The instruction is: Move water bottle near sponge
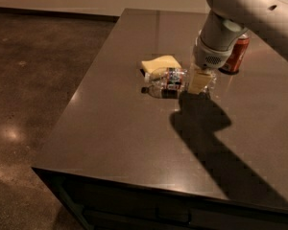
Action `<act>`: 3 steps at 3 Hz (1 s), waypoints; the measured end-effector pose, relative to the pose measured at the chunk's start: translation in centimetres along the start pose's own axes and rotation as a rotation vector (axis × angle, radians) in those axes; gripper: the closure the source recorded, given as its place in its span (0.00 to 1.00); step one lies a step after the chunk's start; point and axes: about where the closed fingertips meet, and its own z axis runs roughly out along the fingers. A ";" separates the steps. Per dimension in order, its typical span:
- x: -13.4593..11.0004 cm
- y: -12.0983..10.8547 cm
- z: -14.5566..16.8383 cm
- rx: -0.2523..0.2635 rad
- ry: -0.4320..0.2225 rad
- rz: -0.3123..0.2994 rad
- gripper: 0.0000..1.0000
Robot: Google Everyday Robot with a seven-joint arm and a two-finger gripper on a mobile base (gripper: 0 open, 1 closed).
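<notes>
The water bottle is a clear ribbed bottle with a red, white and blue label. It lies on its side just above the dark table, casting a small shadow under it. Its cap end points left and reaches the front edge of the sponge, a pale yellow block. My gripper is on the bottle's right end, opening around it, with the grey arm rising to the upper right. The bottle's base shows to the right of the pale fingers.
A red soda can stands behind the arm at the right, partly hidden by the wrist. The table's left edge runs close to the sponge, with brown floor beyond it. The arm's shadow falls across the table's right front.
</notes>
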 end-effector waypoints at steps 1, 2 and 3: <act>-0.6 -0.6 0.6 -0.002 0.005 -0.007 0.59; -0.6 -0.5 0.7 -0.004 0.006 -0.008 0.35; -0.6 -0.5 0.9 -0.006 0.006 -0.009 0.13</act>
